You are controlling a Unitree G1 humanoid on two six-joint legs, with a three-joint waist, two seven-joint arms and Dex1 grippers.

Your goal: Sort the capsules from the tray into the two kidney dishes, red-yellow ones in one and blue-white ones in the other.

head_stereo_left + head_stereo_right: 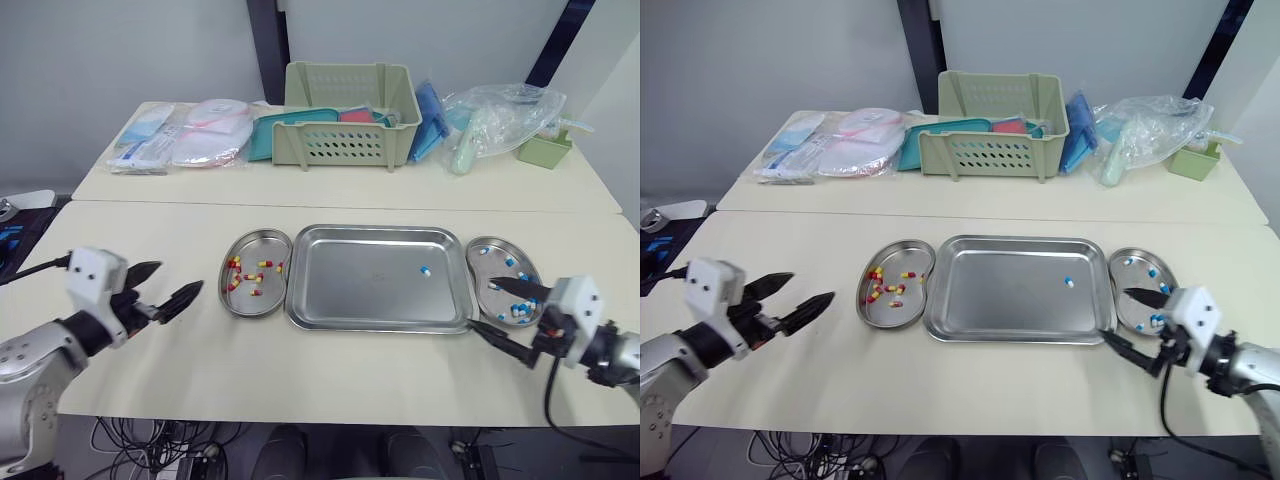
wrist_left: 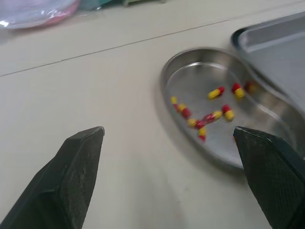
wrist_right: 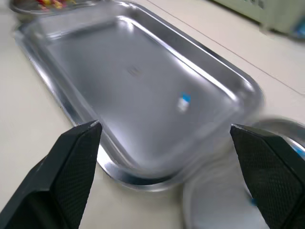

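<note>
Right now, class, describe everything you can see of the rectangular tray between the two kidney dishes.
The tray is a shallow rectangle of shiny metal, seemingly steel, with rounded corners and a raised rim. It lies flat on the cream table, long side across the robot's front. Its floor is bare but for one blue-white capsule near its right end. The left kidney dish and the right kidney dish sit very close to its short ends; contact cannot be judged.

Bright even light, faint soft shadows, sheen on tray
</note>
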